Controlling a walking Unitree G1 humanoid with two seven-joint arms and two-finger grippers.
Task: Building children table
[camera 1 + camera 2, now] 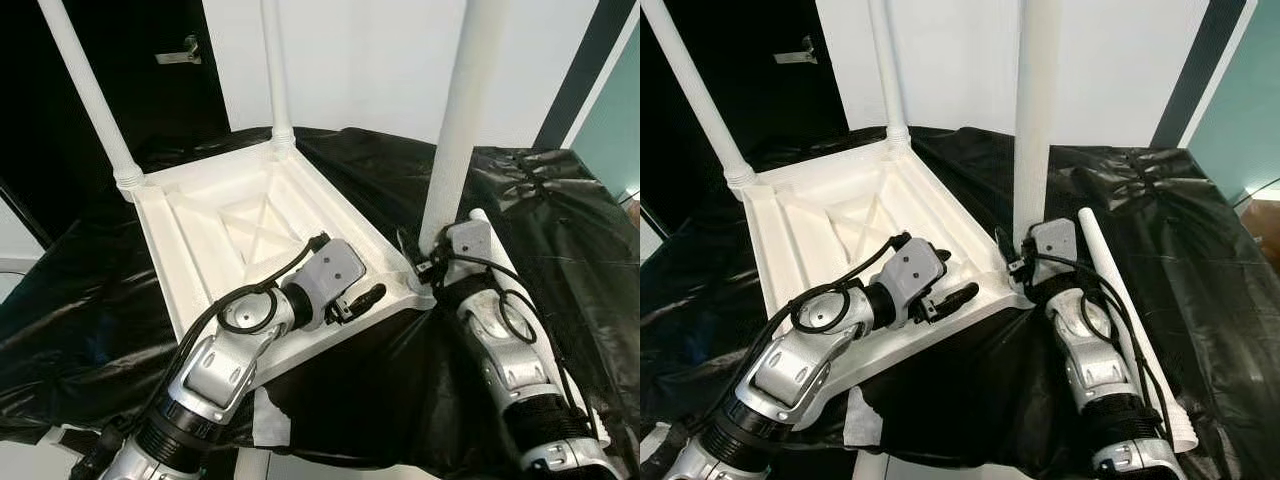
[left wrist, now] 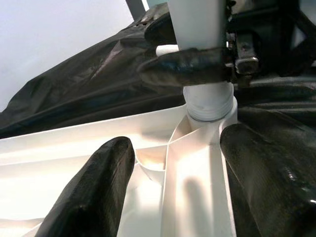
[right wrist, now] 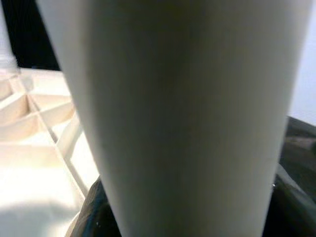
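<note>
Keep right claw (image 1: 1025, 262) clenched on upright leg (image 1: 1033, 120), left claw (image 1: 370, 297) released at 9 o'clock steadying tabletop (image 1: 215, 215); twist squarely.

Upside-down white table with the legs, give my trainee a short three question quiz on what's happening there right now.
1. True or false: the right gripper is clamped around the near-corner leg just above its socket.
2. How many legs stand upright in the tabletop? A) two B) three C) four
3. Where is the spare leg?

Key:
1. True.
2. B: the fourth lies loose.
3. On the black sheet, beside the right arm. The left gripper rests open on the tabletop near that corner.
</note>
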